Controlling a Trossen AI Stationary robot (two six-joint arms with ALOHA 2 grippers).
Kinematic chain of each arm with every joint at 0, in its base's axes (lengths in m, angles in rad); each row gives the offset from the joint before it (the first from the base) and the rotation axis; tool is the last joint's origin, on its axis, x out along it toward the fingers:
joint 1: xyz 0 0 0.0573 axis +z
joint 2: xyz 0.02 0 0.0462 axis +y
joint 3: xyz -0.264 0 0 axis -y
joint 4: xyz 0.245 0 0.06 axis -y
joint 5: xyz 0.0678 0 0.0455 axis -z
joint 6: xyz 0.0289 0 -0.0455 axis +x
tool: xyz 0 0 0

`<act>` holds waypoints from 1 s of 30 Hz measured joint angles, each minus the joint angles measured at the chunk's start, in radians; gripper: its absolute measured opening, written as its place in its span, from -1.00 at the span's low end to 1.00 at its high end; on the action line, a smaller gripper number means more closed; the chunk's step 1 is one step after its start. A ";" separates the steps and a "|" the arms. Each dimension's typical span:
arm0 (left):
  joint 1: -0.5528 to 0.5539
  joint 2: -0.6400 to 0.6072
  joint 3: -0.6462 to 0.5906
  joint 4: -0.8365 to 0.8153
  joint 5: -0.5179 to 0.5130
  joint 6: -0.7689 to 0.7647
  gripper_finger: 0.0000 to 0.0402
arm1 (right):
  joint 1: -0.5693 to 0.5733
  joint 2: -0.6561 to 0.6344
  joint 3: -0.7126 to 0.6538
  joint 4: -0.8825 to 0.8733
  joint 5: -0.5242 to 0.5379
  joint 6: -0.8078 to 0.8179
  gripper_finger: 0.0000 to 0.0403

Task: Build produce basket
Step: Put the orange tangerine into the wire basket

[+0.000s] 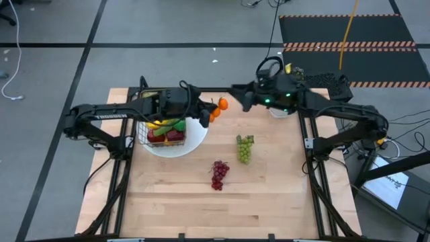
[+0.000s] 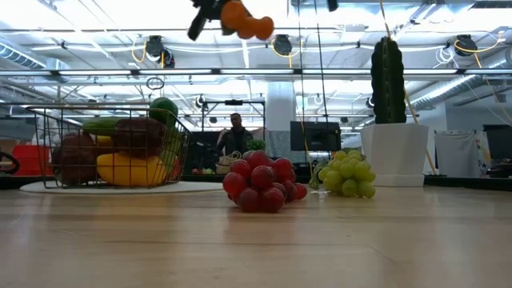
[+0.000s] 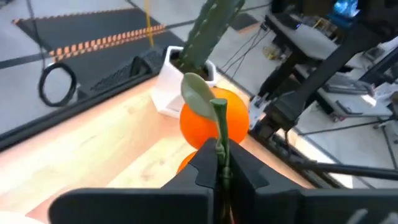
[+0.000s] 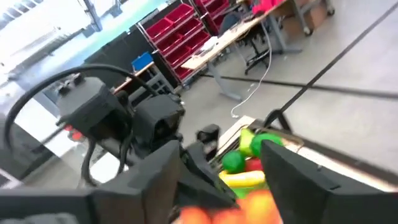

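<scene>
Above the plate's (image 1: 195,144) rim, left jaws (image 1: 207,114) pinch the oranges' (image 1: 219,107) stem; right jaws (image 1: 242,101) stand parted nearby.

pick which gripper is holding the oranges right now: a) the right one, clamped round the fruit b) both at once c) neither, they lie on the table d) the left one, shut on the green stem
d: the left gripper is shut on the green stem of the oranges, lifted above the table, while the right gripper stands open beside them.
</scene>
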 joint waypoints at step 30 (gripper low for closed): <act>0.516 -0.214 -0.267 -0.457 0.145 0.541 -0.96 | -0.019 -0.183 0.000 -0.394 -0.013 -0.173 0.21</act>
